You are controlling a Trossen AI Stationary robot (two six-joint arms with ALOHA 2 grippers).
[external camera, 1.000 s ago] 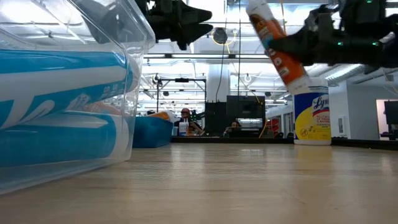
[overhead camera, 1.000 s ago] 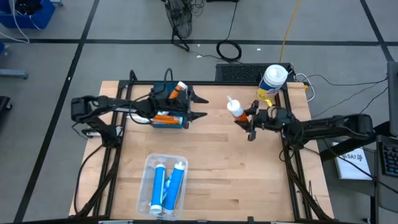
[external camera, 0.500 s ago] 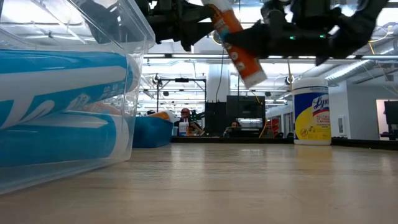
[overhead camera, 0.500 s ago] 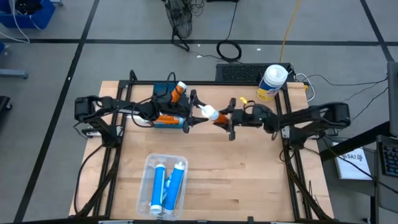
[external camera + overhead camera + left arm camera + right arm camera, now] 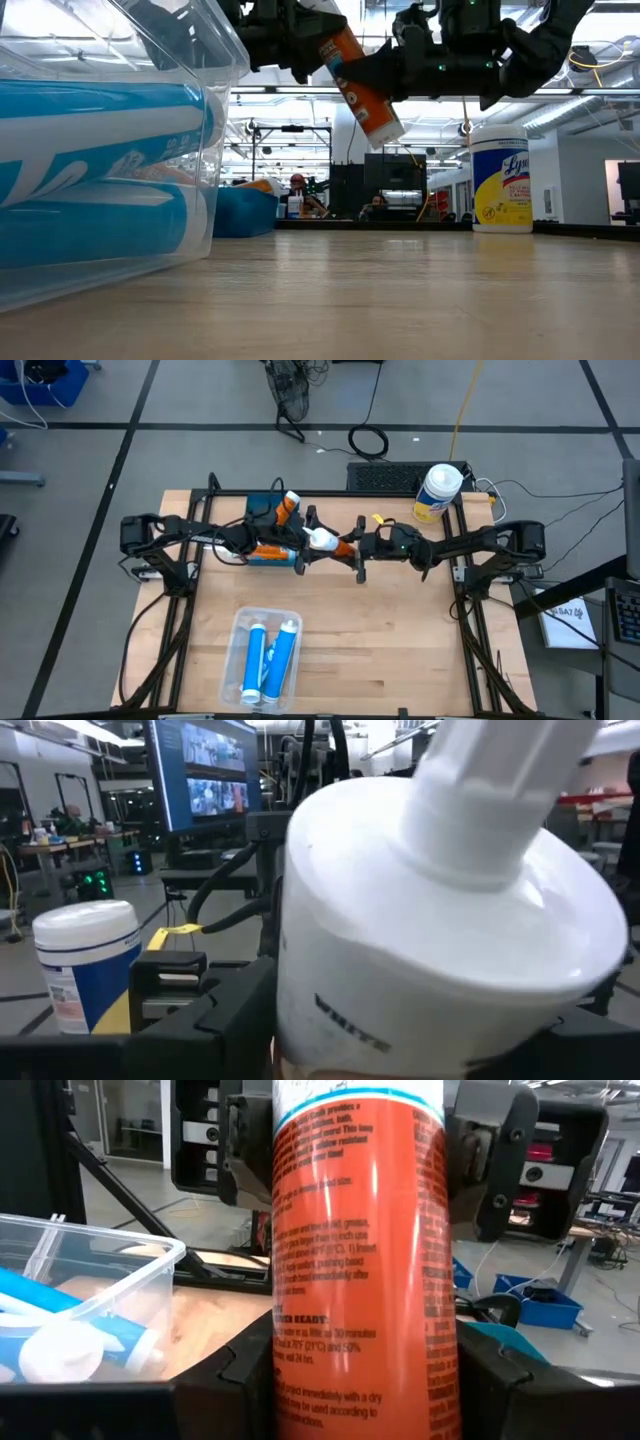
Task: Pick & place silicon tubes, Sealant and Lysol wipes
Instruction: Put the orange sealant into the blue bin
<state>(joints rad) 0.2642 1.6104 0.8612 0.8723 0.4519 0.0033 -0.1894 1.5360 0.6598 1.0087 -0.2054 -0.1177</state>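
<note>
Mid-air handover over the table's far middle. Right gripper (image 5: 362, 550) clenched on orange sealant tube (image 5: 335, 544), gripping the body near the base, white nozzle end poking between the fingers of the left gripper (image 5: 303, 540), which stands spread around that end, not visibly clamped. Tube looks rigid, smooth, likely a bit slippery and fairly heavy; best gripped on the cylinder body, not the tapered nozzle. Lysol wipes (image 5: 436, 492) upright, well behind the right gripper. Clear bin (image 5: 265, 657) with blue silicone tubes (image 5: 268, 660) near the front edge.
</note>
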